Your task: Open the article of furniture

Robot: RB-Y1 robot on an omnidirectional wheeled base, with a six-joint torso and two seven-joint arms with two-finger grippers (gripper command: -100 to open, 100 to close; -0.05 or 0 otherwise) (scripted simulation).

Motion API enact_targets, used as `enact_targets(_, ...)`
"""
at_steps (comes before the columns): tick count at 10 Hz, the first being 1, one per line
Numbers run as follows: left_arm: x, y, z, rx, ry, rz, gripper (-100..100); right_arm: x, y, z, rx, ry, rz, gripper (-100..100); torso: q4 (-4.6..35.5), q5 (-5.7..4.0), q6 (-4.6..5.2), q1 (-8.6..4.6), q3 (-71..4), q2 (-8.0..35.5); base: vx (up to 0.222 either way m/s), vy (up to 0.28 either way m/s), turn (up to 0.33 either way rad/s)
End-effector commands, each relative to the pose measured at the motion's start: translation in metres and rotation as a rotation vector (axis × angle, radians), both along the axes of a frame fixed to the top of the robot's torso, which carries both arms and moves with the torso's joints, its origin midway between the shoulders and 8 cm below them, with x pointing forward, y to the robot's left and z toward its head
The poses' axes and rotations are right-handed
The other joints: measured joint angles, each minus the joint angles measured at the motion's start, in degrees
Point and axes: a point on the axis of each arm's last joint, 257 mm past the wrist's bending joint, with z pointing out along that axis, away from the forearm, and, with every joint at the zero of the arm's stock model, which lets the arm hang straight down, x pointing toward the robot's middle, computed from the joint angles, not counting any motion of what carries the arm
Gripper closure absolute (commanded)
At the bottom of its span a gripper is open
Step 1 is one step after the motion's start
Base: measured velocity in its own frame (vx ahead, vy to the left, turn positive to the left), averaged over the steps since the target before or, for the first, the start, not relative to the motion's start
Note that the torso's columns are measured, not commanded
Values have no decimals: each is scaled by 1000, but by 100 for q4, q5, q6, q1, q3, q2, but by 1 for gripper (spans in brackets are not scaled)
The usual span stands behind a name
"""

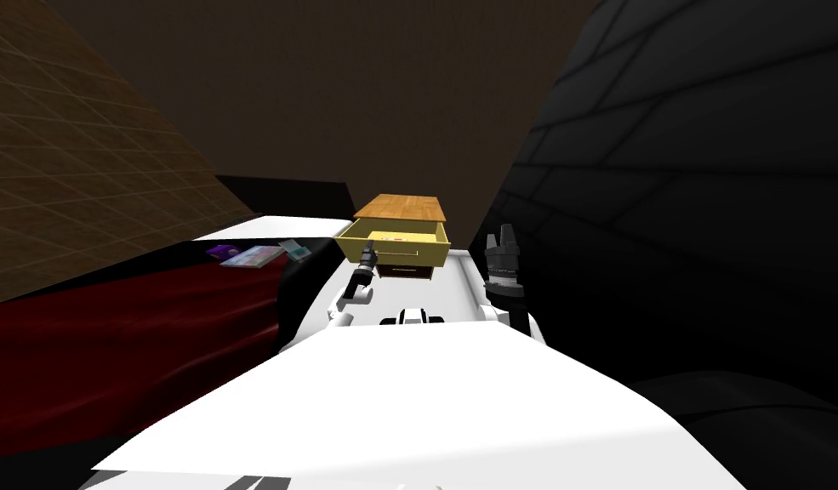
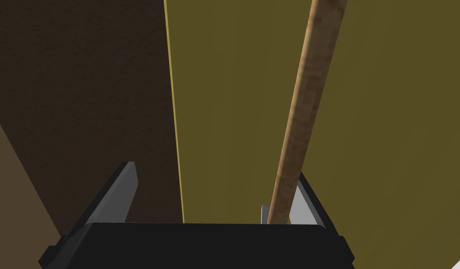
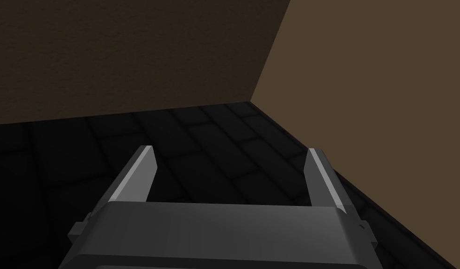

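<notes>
A small nightstand with a wooden top (image 1: 401, 207) stands ahead, and its yellow top drawer (image 1: 396, 242) is pulled out. My left gripper (image 1: 368, 253) is at the left end of the drawer front. In the left wrist view the yellow drawer front (image 2: 233, 116) is close ahead, and its wooden bar handle (image 2: 308, 93) runs down between the fingers of my left gripper (image 2: 215, 170), right beside one finger (image 2: 302, 201). The fingers stand wide apart, so it is open. My right gripper (image 1: 500, 240) is raised beside the nightstand, open and holding nothing (image 3: 231, 154).
A bed with a dark red blanket (image 1: 136, 332) lies on the left, with a flat book (image 1: 253, 256) and small items near its head. A dark brick-patterned wall rises to the right. A brown wall (image 1: 366, 102) rises behind the nightstand.
</notes>
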Motion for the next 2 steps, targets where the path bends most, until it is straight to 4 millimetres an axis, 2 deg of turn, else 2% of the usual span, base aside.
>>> enact_targets(1,0,0,0,0,1,0,0,0,0,0,0,0,0,0,-2,1,0,1,-1,-1,0,0,0)
enact_targets(2,0,0,-1,0,2,0,0,0,0,0,0,0,0,0,-3,2,0,1,-1,-2,0,0,0)
